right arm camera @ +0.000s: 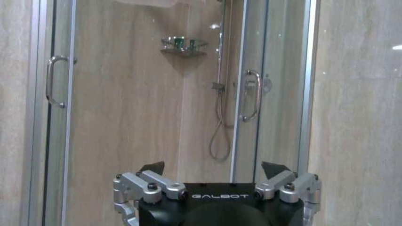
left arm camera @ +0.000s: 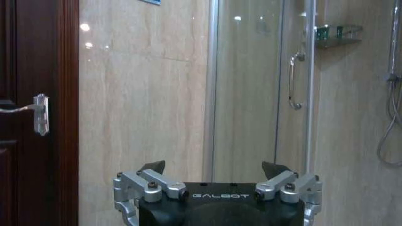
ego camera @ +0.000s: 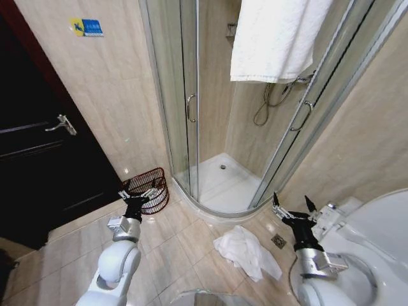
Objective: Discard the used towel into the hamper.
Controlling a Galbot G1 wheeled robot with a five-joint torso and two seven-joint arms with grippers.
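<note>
Standing in the corner, the glass shower enclosure (ego camera: 217, 115) has its curved doors parted, with a clean white towel (ego camera: 274, 38) draped over the top rail. Left of it, the dark wooden door (ego camera: 38, 159) carries a lever handle (ego camera: 62, 125). At lower right, the white toilet (ego camera: 376, 236) meets the frame edge. On the tiled floor (ego camera: 185, 236), the used towel (ego camera: 245, 252) lies crumpled between the two arms, nearer the right one. The hamper (ego camera: 148, 189), a reddish-brown open-weave basket, stands against the wall just beside the shower's curb. The left gripper (ego camera: 137, 195) hovers in front of the hamper, fingers spread and empty. The right gripper (ego camera: 293, 207) is raised beside the toilet, fingers likewise spread, apart from the towel.
</note>
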